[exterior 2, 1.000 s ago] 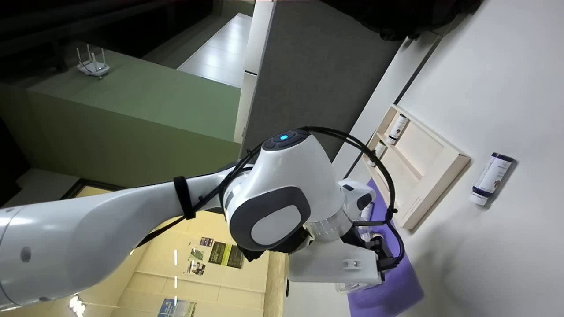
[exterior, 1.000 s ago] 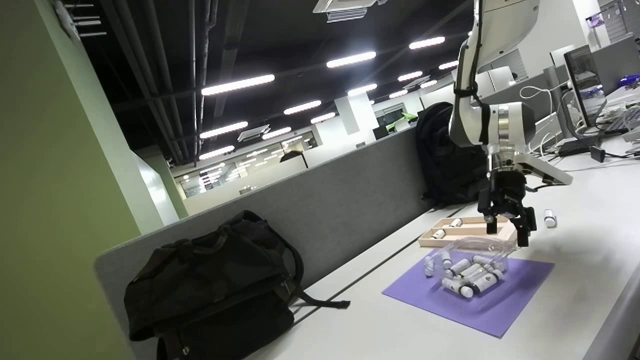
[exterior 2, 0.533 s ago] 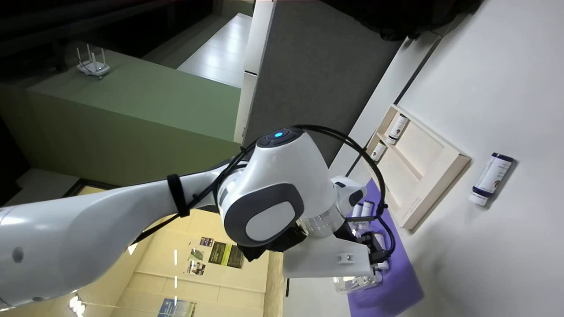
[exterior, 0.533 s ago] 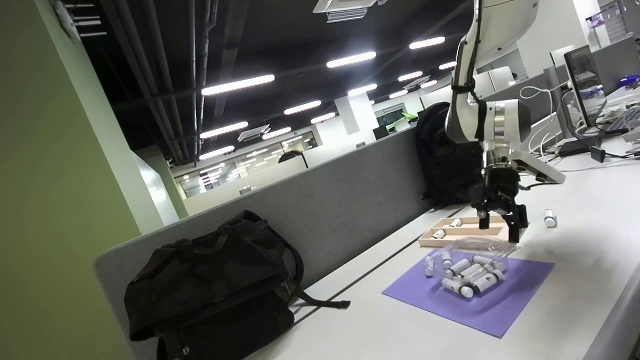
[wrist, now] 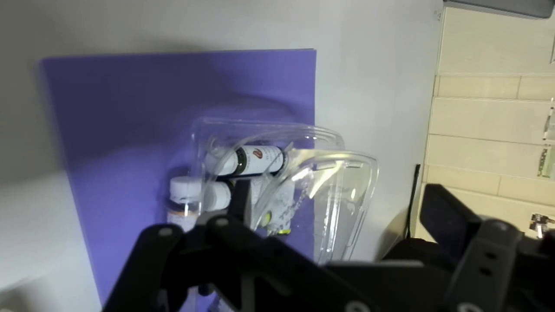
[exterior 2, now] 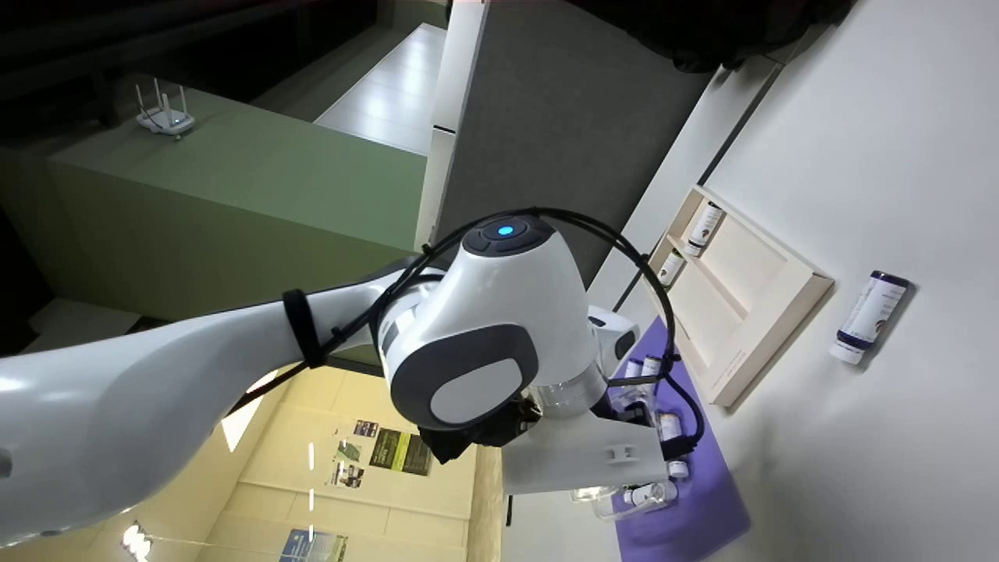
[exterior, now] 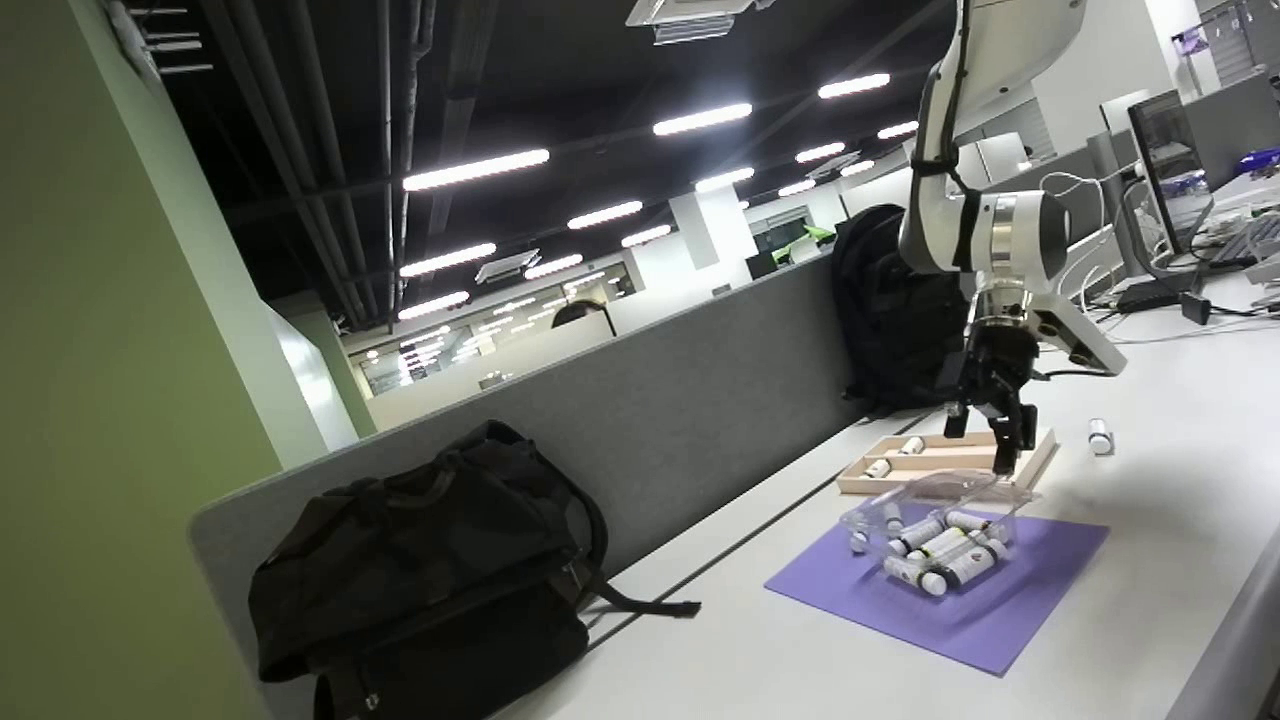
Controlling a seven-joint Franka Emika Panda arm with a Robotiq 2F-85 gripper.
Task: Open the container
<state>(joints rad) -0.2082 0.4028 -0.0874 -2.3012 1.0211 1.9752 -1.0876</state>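
Observation:
The container here is a clear hinged plastic box on the purple mat, holding several small white bottles. Its clear lid stands raised and tilted from the base in the wrist view. The lid and box are partly hidden by the arm in an exterior view. My gripper is open just above the lid. In the wrist view the gripper has one finger beside the lid's rim, over the base; I cannot tell whether they touch.
A shallow tan wooden tray with two bottles in its compartments lies beside the mat. A loose bottle lies on the table. A grey partition and backpacks stand along the far side.
My gripper has moved left and slightly up in an exterior view. The clear lid still stands raised from the base. The open jaws look unchanged.

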